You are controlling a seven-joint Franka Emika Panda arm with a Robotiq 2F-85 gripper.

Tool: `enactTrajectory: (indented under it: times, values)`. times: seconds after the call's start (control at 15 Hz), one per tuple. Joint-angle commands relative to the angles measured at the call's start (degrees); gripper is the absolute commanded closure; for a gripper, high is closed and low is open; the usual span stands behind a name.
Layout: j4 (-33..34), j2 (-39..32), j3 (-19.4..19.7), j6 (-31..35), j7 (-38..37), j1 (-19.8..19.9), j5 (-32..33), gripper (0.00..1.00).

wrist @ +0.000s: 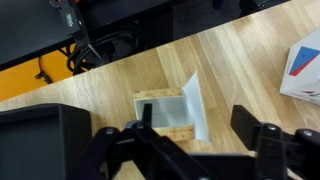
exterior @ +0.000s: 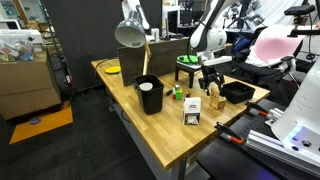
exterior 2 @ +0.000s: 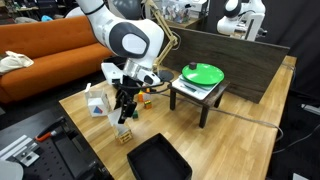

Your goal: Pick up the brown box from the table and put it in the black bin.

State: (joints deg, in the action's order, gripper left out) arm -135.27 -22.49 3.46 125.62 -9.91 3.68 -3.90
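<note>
The brown box (exterior: 217, 99) stands on the wooden table (exterior: 165, 140), small and upright; it also shows in an exterior view (exterior 2: 124, 132). From above in the wrist view (wrist: 165, 115) its top is open, with a pale flap raised. My gripper (exterior: 210, 82) hovers just above it, open and empty, as an exterior view (exterior 2: 125, 105) shows. In the wrist view the fingers (wrist: 198, 125) straddle the box's flap side, apart from it. The black bin (exterior: 148, 95) stands tall further along the table with something white inside.
A white box with dark print (exterior: 192, 110) stands between bin and gripper, also in the wrist view (wrist: 305, 65). A shallow black tray (exterior: 236, 92) lies close by, seen too in an exterior view (exterior 2: 158, 160). A green disc on a small stand (exterior 2: 203, 75) is behind.
</note>
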Motion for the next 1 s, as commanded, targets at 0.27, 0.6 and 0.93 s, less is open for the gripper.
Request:
enactTrajectory:
  times: [0.27, 0.6, 0.93]
  values:
    - [1.0, -0.5, 0.4, -1.5, 2.6, 1.1, -3.2, 0.77]
    - [-0.9, 1.6, 1.7, -0.3, 0.5, 0.5, -2.1, 1.00]
    - [-4.1, 7.8, 2.6, 0.5, -1.5, -0.6, 0.7, 1.00]
